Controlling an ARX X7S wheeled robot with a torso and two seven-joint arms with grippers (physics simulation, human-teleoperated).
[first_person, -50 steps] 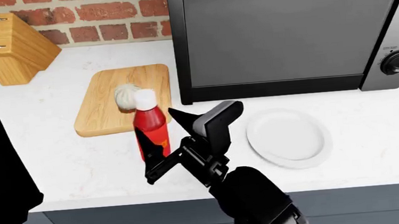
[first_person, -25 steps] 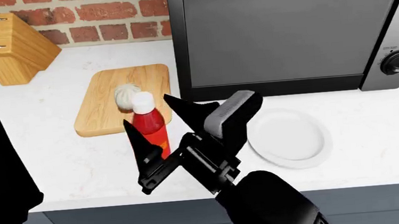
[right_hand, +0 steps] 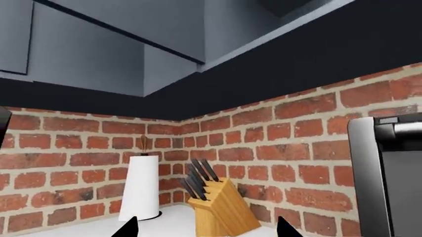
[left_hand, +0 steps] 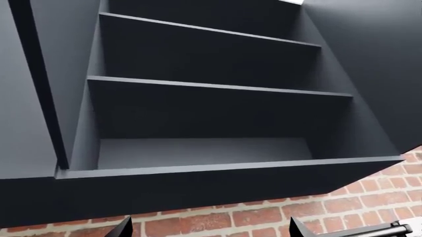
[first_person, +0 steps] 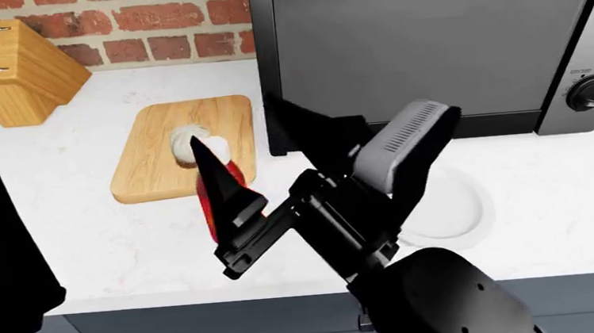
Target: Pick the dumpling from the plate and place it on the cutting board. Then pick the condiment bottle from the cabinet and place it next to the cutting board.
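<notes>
I counted one small off-white pleated dumpling on the one light wooden cutting board, one red condiment bottle with a white cap standing on the counter against the board's near edge, and one round white plate to the right. My right gripper had risen off the bottle since a second before, fingers spread and empty. My left gripper's fingertips were apart.

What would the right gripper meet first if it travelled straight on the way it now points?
Probably the brick wall behind the counter: the right gripper faces it, fingertips apart, passing above the knife block, beside the paper towel roll. Depth is uncertain.
</notes>
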